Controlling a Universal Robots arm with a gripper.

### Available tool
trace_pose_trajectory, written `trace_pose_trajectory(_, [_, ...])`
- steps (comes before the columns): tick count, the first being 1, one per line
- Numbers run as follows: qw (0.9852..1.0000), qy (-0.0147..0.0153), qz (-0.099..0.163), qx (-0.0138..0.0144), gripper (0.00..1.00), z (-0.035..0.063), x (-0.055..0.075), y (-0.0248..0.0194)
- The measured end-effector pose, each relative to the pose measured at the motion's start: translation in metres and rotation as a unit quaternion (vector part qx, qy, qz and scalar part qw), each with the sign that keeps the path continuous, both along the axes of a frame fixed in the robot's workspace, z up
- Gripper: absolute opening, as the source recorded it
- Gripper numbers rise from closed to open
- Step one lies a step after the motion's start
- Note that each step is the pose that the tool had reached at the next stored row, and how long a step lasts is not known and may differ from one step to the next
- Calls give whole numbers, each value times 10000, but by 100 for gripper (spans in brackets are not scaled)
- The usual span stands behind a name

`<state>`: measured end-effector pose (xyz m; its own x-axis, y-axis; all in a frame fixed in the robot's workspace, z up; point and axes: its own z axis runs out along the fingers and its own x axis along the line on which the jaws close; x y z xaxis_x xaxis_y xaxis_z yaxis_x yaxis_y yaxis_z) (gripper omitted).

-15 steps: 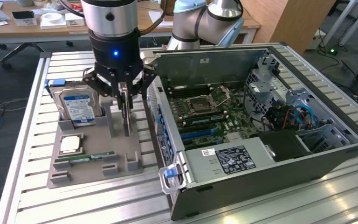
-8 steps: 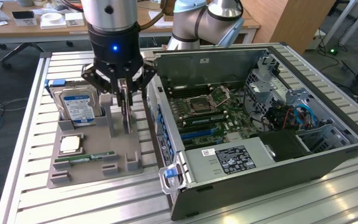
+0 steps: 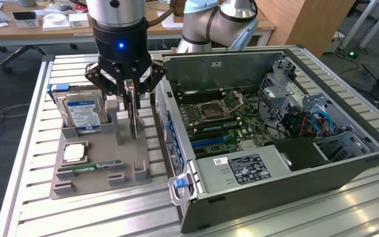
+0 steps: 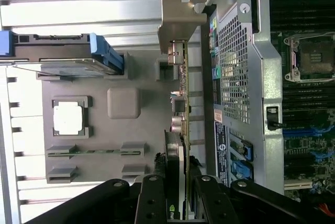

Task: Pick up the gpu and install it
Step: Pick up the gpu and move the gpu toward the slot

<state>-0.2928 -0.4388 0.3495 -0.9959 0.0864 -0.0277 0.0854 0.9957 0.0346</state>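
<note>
Gpu [image 3: 134, 123] upright on edge, grasped by end effector [image 3: 132, 96], at tray [image 3: 100, 165] edge nearest open case [image 3: 288, 192], narrow clearance between.

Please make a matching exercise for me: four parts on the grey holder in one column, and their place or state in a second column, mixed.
1 gpu
2 hard drive
3 RAM stick
4 processor chip

A flat in a square recess
B on edge, held by the gripper
C upright, blue label
D in a narrow slot

Pairs: 1-B, 2-C, 3-D, 4-A
</note>
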Motion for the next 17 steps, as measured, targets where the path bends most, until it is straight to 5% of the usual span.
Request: trace_pose_trajectory(17, [10000,0,0,0,27,186,0,0])
